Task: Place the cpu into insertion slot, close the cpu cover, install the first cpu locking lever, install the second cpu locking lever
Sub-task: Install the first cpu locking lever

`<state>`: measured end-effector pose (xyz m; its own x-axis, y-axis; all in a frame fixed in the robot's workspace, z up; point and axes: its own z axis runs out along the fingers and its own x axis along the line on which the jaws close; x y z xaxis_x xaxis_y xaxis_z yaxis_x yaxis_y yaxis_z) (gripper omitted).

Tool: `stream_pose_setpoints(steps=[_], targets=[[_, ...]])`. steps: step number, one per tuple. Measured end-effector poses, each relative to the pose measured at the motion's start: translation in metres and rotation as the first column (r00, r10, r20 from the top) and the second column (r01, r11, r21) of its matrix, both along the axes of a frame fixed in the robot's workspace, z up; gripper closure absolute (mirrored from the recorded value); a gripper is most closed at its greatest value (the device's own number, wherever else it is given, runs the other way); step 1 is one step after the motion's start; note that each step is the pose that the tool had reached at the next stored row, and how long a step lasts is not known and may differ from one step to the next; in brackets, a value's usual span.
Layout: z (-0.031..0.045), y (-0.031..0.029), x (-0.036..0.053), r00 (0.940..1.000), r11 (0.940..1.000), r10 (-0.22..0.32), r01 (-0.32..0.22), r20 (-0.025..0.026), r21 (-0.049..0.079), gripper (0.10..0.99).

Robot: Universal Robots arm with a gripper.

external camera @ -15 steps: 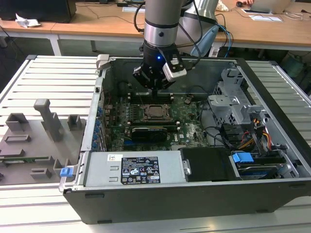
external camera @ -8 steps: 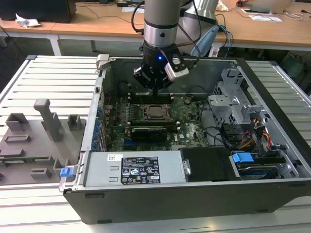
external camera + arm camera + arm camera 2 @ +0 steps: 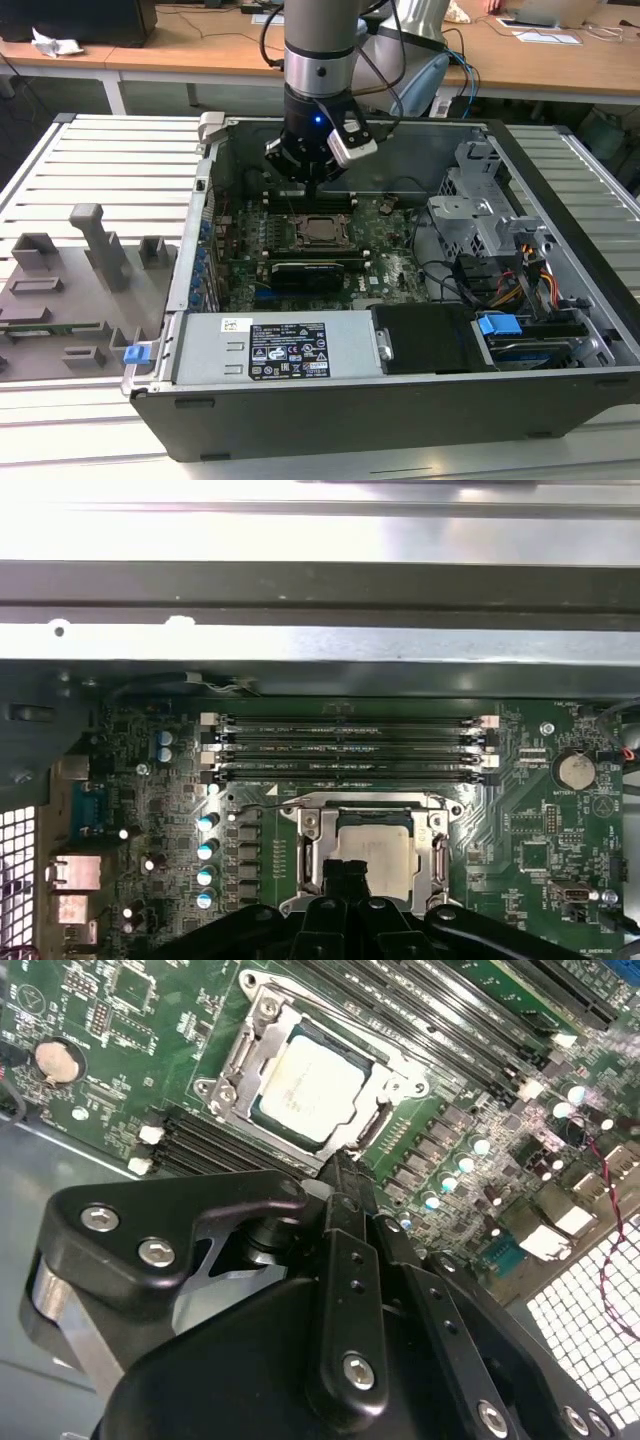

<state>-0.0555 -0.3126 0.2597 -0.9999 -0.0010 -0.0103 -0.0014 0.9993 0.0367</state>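
Gripper (image 3: 312,188) is seen closed, nothing held. cpu (image 3: 322,229) is seated flat, framed by the cpu cover (image 3: 243,1052), at the gripper's 6 o'clock in the exterior view. It is judged light, rigid and fragile, best taken by its edges.

Power-supply label (image 3: 288,350), print too small to read
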Motion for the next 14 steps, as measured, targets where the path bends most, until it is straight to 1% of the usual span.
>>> stream_pose_setpoints(steps=[4, 6, 10, 14], targets=[[0.0000, 0.0000, -0.0056, 1.0000, 1.0000, 0.000, 0.000, 0.0013, 0.000, 0.980], [0.0000, 0.0000, -0.0109, 1.0000, 1.0000, 0.000, 0.000, 0.0022, 0.000, 0.980], [0.0000, 0.0000, -0.0157, 1.0000, 1.0000, 0.000, 0.000, 0.0022, 0.000, 0.980], [0.0000, 0.0000, -0.0259, 1.0000, 1.0000, 0.000, 0.000, 0.0023, 0.000, 0.980]])
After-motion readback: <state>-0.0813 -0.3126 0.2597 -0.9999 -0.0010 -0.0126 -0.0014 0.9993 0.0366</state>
